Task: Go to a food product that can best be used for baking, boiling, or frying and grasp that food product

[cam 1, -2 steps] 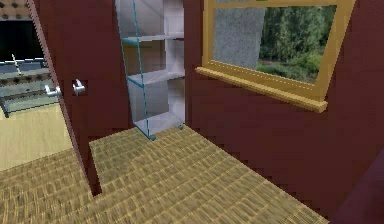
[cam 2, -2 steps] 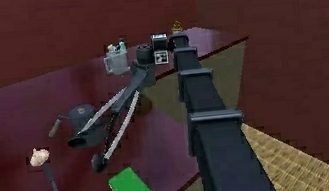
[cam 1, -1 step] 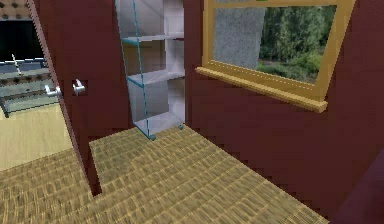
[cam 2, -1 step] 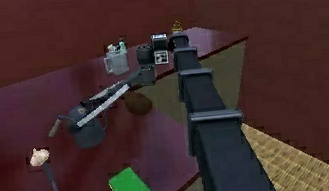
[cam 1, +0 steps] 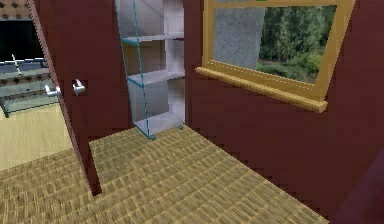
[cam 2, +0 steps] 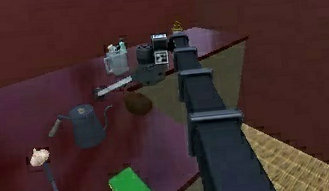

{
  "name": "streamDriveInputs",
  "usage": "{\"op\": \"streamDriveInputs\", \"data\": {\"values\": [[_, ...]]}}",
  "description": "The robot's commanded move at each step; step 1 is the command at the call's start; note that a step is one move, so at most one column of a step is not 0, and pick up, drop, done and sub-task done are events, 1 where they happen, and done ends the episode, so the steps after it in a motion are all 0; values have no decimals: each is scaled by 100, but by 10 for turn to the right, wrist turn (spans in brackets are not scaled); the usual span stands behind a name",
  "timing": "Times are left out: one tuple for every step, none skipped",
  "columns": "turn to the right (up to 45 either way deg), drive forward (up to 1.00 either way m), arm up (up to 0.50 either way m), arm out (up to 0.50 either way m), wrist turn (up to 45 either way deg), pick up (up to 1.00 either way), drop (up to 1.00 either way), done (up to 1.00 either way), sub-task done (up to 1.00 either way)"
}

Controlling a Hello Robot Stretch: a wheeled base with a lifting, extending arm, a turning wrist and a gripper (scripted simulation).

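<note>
A dark red table (cam 2: 24,117) runs from the lower left to the upper right of the arm side view. On it sit a green book (cam 2: 131,190) at the bottom, a grey kettle (cam 2: 85,126) left of the middle, and a brown round lump (cam 2: 138,102) in the middle.

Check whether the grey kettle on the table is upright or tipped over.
Upright: the grey kettle stands on its base, spout rising rightward.

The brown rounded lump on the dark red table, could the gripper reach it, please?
Probably yes: the brown rounded lump lies near the gripper with nothing between; the grey kettle stands aside.
</note>
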Motion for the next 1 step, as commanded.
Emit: {"op": "streamDriveInputs", "data": {"values": [[0, 0, 0, 0, 240, 0, 0, 0, 0]]}}
